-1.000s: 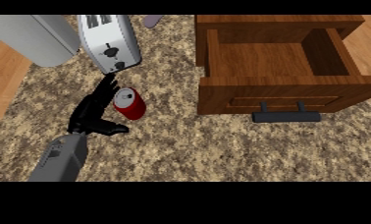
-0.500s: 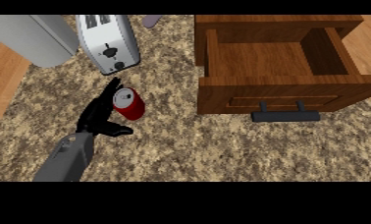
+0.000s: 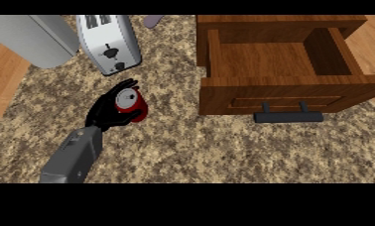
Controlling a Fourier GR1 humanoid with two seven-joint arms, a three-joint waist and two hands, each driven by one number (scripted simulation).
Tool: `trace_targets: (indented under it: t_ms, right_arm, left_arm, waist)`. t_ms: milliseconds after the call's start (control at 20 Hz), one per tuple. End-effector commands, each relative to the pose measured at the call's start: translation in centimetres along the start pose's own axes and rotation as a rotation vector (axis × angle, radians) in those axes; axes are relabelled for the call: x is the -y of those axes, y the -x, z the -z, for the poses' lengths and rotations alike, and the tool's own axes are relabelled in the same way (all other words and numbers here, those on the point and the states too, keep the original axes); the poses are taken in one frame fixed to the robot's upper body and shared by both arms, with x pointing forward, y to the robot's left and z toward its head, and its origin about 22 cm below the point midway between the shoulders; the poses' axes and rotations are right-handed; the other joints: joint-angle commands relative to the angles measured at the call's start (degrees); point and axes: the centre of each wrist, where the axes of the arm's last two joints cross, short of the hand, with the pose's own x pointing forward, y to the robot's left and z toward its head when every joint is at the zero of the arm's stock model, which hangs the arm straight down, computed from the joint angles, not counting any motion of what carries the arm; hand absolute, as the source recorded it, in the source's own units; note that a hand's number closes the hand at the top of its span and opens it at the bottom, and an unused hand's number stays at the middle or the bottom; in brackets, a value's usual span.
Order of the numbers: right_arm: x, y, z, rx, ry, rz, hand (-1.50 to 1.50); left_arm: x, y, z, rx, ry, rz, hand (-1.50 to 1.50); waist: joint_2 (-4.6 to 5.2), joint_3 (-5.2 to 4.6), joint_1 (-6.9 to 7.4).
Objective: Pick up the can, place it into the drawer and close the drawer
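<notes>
On a speckled stone counter (image 3: 219, 150), the robot's left hand (image 3: 108, 110) wraps its black fingers and thumb around a red can (image 3: 133, 105), which stands upright with its silver top showing, just in front of a silver toaster (image 3: 108, 41). Well to the right, a wooden drawer (image 3: 275, 66) stands pulled open, its dark handle (image 3: 288, 116) facing the near edge. A grey appliance (image 3: 36, 39) sits at the upper left beside the toaster.
</notes>
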Motion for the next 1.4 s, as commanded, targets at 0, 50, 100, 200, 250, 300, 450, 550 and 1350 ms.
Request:
trace_targets:
  t_ms: [0, 50, 100, 200, 250, 300, 450, 550, 1350]
  right_arm:
    - [-0.9, 0.0, -0.1, -0.002, -0.016, 0.016, -1.5]
    - [0.4, -0.9, -0.5, 0.018, -0.006, -0.001, -1.5]
    - [0.2, -0.4, -0.4, 0.013, -0.002, 0.007, -1.5]
    - [-0.4, -1.6, 0.1, -0.006, 0.015, 0.016, -1.5]
    - [-0.9, -0.8, -0.5, 0.002, -0.011, 0.015, -1.5]
    - [0.2, -0.6, 0.0, 0.016, -0.003, 0.037, -1.5]
    - [-0.9, -1.6, 0.1, -0.006, 0.005, 0.004, -1.5]
    - [0.0, -0.7, -0.8, -0.002, 0.009, 0.021, -1.5]
    - [-0.3, -1.5, -1.1, 0.004, 0.063, 0.015, -1.5]
  left_arm:
    - [-0.2, 0.7, -0.4, -0.013, 0.042, -0.058, 1.5]
    - [0.4, 0.5, 0.0, -0.039, 0.086, -0.066, 1.5]
    - [0.9, -0.3, 0.9, -0.038, 0.113, -0.063, 1.5]
    - [0.9, -1.5, 1.5, 0.001, 0.142, -0.059, 1.5]
    - [2.4, 0.0, 1.5, 0.036, 0.157, -0.084, 1.5]
    - [3.1, -2.1, 3.3, 0.053, 0.155, -0.068, 1.5]
    - [1.6, -3.1, 2.8, 0.076, 0.227, -0.082, 1.5]
    - [5.5, -3.1, 4.4, 0.095, 0.263, -0.095, 1.5]
    - [8.1, -8.8, 2.9, 0.34, -0.126, -0.074, 1.5]
  waist:
    - [0.17, -0.04, -0.38]
    - [-0.1, 0.01, 0.06]
    - [-0.1, 0.02, 0.14]
    - [-0.24, 0.04, 0.61]
    - [-0.01, 0.0, -0.11]
    - [0.11, -0.02, -0.41]
    - [-0.06, 0.01, 0.25]
    - [-0.48, 0.1, 0.89]
    - [-0.95, 0.17, 2.3]
